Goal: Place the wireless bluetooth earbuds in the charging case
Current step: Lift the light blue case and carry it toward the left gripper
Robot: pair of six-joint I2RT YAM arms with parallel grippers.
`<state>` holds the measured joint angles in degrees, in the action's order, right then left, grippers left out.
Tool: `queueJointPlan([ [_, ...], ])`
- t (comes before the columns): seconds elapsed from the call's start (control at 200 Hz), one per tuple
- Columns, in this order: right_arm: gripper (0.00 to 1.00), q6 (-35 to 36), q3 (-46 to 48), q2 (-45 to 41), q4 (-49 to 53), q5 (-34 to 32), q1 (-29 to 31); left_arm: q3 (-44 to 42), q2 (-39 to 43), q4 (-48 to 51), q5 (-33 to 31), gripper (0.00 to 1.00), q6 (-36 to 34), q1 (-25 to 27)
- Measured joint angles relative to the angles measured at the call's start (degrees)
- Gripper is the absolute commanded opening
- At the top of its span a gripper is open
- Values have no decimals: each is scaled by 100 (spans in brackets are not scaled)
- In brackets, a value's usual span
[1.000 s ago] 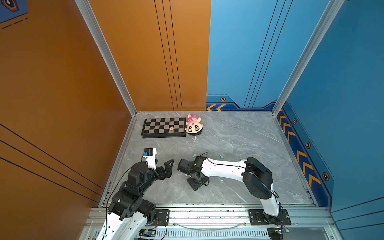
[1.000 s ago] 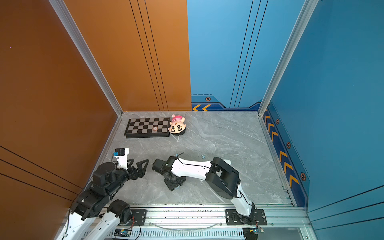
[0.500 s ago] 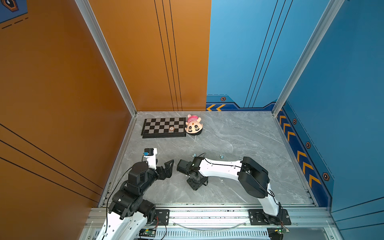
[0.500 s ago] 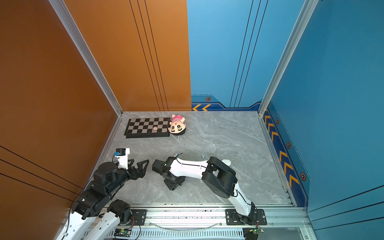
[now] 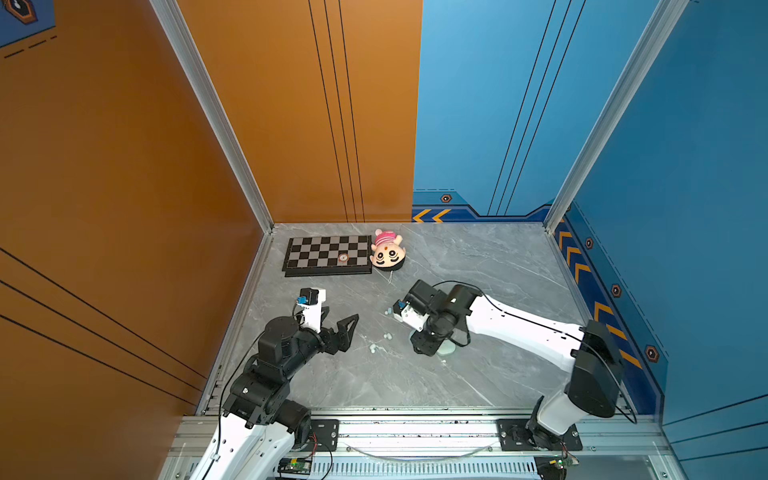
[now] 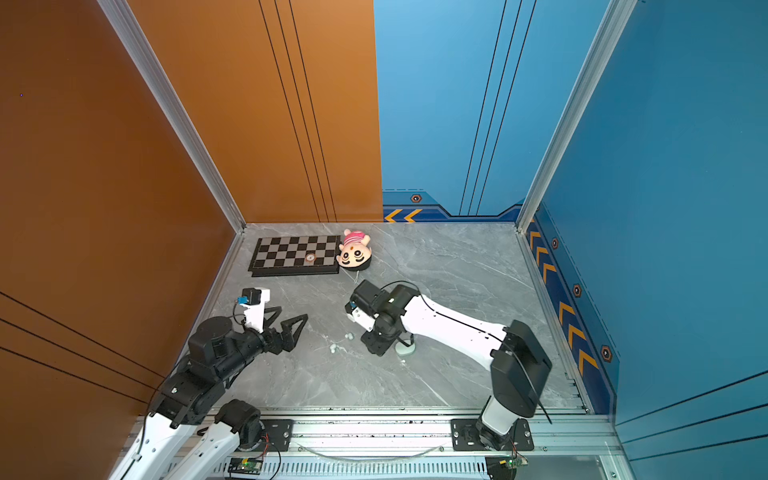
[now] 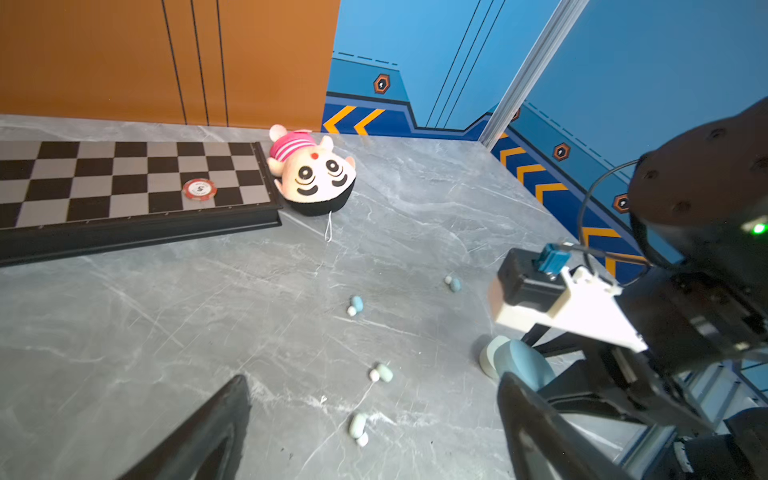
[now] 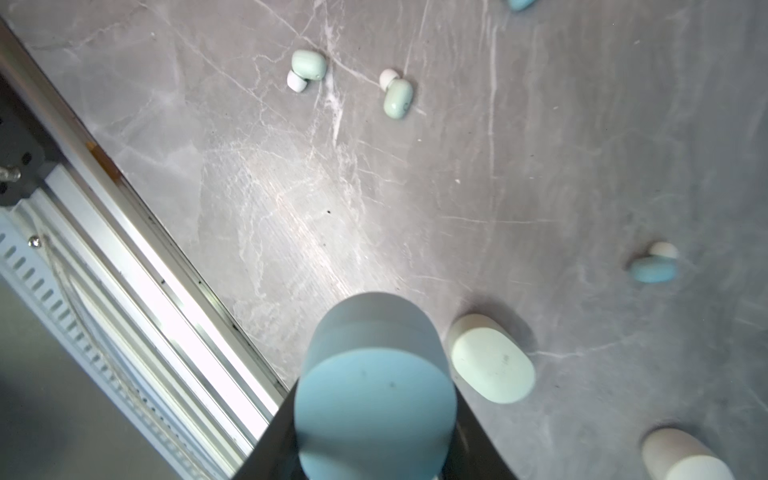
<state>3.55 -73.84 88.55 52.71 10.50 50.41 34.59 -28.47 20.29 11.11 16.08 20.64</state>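
The right gripper (image 5: pixel 426 347) pinches the light blue oval plastic charging case (image 8: pixel 374 374) between its dark jaws, near the middle of the grey marble-pattern tabletop (image 5: pixel 478 266). The case is held roughly level above the tabletop, one broad face toward the wrist camera. This grip across the narrow sides probably fixes the case so that the other arm can load it. Whether the lid is open cannot be determined.

The left gripper (image 5: pixel 340 314) hovers at the left, jaws spread wide and empty, aimed at the loose buds. The wide spread suits a descent over a very small part.

The small bean-shaped plastic earbuds lie loose on the tabletop; none sits in a case. One mint-green earbud (image 7: pixel 380 374) and a second mint-green earbud (image 7: pixel 357 428) lie between the two grippers. One light blue earbud (image 7: pixel 357 303) and a second light blue earbud (image 7: pixel 453 283) lie farther off. By colour, the blue pair probably belongs to the held case.

A pale mint oval case (image 8: pixel 492 359) lies flat just beside the held case.

The black-and-grey chequered board (image 5: pixel 328 255) and the plush doll head (image 5: pixel 387 253) lie at the far left, well apart from the work area.
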Motion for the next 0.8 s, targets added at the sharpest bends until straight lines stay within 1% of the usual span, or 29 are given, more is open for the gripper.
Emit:
queueJointPlan([
  [0.085, 21, 645, 409, -743, -87, 251, -378, 2, -437, -332, 334, 91, 149, -2],
  [0.21, 20, 1473, 890, -1650, -225, 632, -693, 168, -1231, -761, 1038, 91, 586, 0],
  [0.335, 20, 1971, 1132, -2114, -380, 866, -874, 450, -1963, -1075, 1665, 93, 944, 190],
  [0.455, 19, 2175, 1246, -2208, -632, 957, -909, 776, -2520, -1241, 2194, 94, 1113, 778],
  [0.586, 18, 2214, 1296, -2208, -940, 1027, -907, 1025, -2957, -1360, 2441, 94, 1237, 1276],
  [0.666, 17, 2212, 1296, -2208, -1147, 1027, -885, 1084, -3163, -1412, 2524, 94, 1340, 1425],
  [0.796, 17, 2192, 1298, -2208, -1447, 1008, -793, 1088, -3464, -1574, 2559, 94, 1550, 1499],
])
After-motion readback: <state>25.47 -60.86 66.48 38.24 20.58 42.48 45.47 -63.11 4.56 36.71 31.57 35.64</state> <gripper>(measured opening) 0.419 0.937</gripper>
